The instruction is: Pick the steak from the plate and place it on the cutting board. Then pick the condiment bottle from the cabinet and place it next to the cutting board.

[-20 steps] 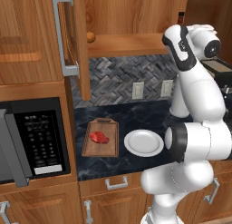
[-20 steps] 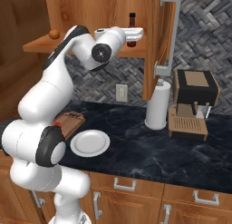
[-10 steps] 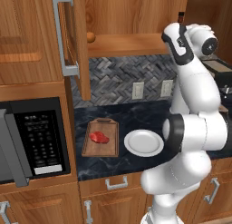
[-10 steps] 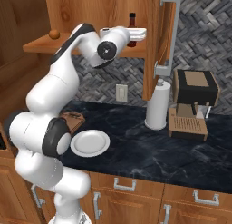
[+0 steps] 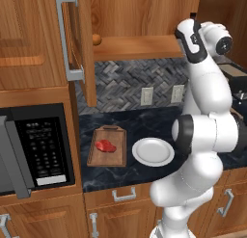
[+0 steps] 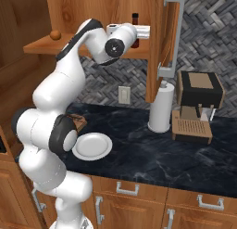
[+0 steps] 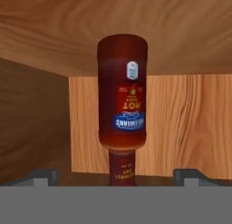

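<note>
Cabinet shelf (image 7: pixel 181 123): condiment bottle (image 7: pixel 122 100) at 12 o'clock before wide-open, empty tool (image 7: pixel 117 175). Likely rigid, light, slick; best taken mid-body, across the label.

Dark marble counter (image 6: pixel 152 149), grey herringbone backsplash (image 5: pixel 120 83), black microwave (image 5: pixel 36 148)

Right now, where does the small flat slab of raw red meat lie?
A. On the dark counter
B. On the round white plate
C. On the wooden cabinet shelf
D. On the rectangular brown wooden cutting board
D: the small red slab of raw meat lies on the rectangular brown wooden cutting board, and the round white plate beside it is bare.
</note>
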